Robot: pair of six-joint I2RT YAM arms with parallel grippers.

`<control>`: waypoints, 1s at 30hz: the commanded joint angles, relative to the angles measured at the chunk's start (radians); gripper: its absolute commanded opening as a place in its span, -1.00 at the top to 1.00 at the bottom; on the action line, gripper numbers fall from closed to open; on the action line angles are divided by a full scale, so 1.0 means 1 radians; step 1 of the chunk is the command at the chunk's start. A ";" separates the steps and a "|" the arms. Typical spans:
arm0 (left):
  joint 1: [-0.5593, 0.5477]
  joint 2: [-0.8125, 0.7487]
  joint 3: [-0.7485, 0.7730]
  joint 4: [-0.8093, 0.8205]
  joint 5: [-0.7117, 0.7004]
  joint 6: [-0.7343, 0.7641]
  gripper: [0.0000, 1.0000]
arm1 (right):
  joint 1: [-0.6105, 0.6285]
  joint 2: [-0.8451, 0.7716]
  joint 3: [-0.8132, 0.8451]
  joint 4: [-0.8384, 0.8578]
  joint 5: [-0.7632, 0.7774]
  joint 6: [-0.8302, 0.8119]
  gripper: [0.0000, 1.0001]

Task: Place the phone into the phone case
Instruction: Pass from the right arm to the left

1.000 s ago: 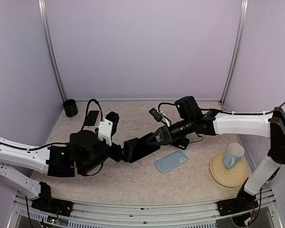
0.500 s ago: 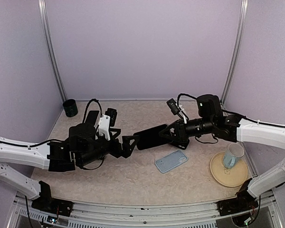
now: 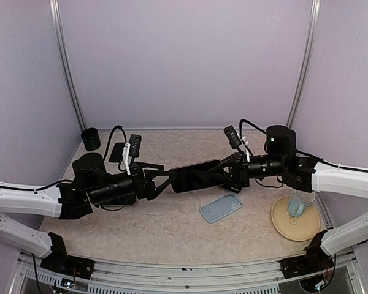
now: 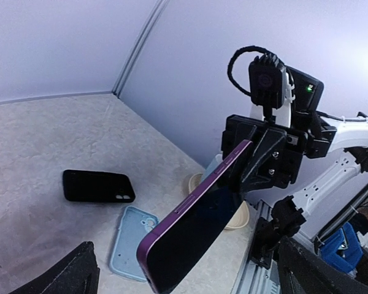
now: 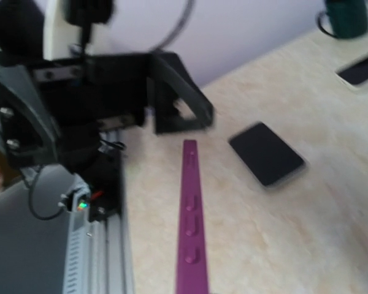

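A dark phone with a purple rim is held on its long edge above the table's middle. My right gripper is shut on its right end. In the right wrist view of the phone only the purple edge with its side buttons shows, and the fingers are out of frame. My left gripper stands open at the phone's left end. In the left wrist view the phone reaches in between the wide-apart left fingers without touching them. A light blue phone case lies hollow side up on the table below, also in the left wrist view.
A black case lies past the blue one. Another black slab rests on the table under the left arm. A dark cup and a black phone sit back left. A mug stands on a plate at the right.
The right arm has pulled back to the right and lifted the phone to level. The left arm has turned its gripper, its open fingers now at the phone's left end.
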 commanded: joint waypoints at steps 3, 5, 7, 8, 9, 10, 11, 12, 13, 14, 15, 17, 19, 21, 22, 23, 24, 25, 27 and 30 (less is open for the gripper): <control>0.034 0.061 0.000 0.129 0.258 -0.057 -0.98 | -0.008 -0.004 -0.019 0.227 -0.119 0.050 1.00; 0.036 0.079 0.006 0.135 0.286 -0.060 -0.98 | -0.008 0.009 -0.021 0.258 -0.139 0.065 1.00; 0.038 0.093 0.010 0.149 0.311 -0.068 -0.98 | -0.008 0.026 -0.021 0.287 -0.164 0.085 1.00; 0.040 0.098 0.011 0.156 0.316 -0.076 -0.98 | -0.007 0.034 -0.021 0.299 -0.171 0.093 1.00; 0.043 0.106 0.012 0.162 0.323 -0.085 -0.98 | -0.008 0.044 -0.021 0.308 -0.175 0.098 1.00; 0.046 0.110 0.014 0.173 0.334 -0.093 -0.95 | -0.008 0.052 -0.021 0.317 -0.178 0.104 1.00; 0.048 0.117 0.015 0.184 0.342 -0.103 -0.92 | -0.008 0.062 -0.021 0.326 -0.180 0.110 1.00; 0.050 0.122 0.016 0.199 0.348 -0.118 -0.90 | -0.007 0.074 -0.021 0.336 -0.187 0.115 1.00; 0.051 0.132 0.016 0.211 0.355 -0.122 -0.87 | -0.007 0.082 -0.022 0.349 -0.192 0.121 1.00; 0.052 0.138 0.018 0.217 0.364 -0.125 -0.85 | -0.007 0.089 -0.023 0.359 -0.193 0.127 1.00; 0.052 0.144 0.023 0.219 0.371 -0.128 -0.85 | -0.008 0.096 -0.023 0.367 -0.193 0.130 1.00; 0.052 0.153 0.029 0.221 0.377 -0.131 -0.82 | -0.008 0.104 -0.024 0.378 -0.191 0.133 1.00; 0.052 0.160 0.023 0.251 0.378 -0.142 -0.80 | -0.007 0.108 -0.028 0.393 -0.185 0.136 1.00; 0.052 0.161 0.009 0.288 0.371 -0.158 -0.79 | -0.008 0.110 -0.033 0.415 -0.179 0.142 1.00; 0.052 0.161 0.004 0.300 0.366 -0.167 -0.78 | -0.007 0.111 -0.037 0.424 -0.175 0.144 1.00; 0.052 0.160 -0.001 0.313 0.362 -0.176 -0.77 | -0.008 0.112 -0.037 0.430 -0.172 0.145 1.00; 0.052 0.160 -0.005 0.327 0.363 -0.184 -0.76 | -0.008 0.115 -0.038 0.437 -0.169 0.148 1.00; 0.052 0.162 -0.009 0.341 0.362 -0.190 -0.76 | -0.008 0.117 -0.040 0.443 -0.169 0.150 1.00; 0.053 0.167 -0.020 0.371 0.358 -0.204 -0.75 | -0.007 0.124 -0.040 0.453 -0.169 0.157 1.00; 0.052 0.174 -0.038 0.432 0.356 -0.232 -0.74 | -0.008 0.133 -0.041 0.475 -0.167 0.169 1.00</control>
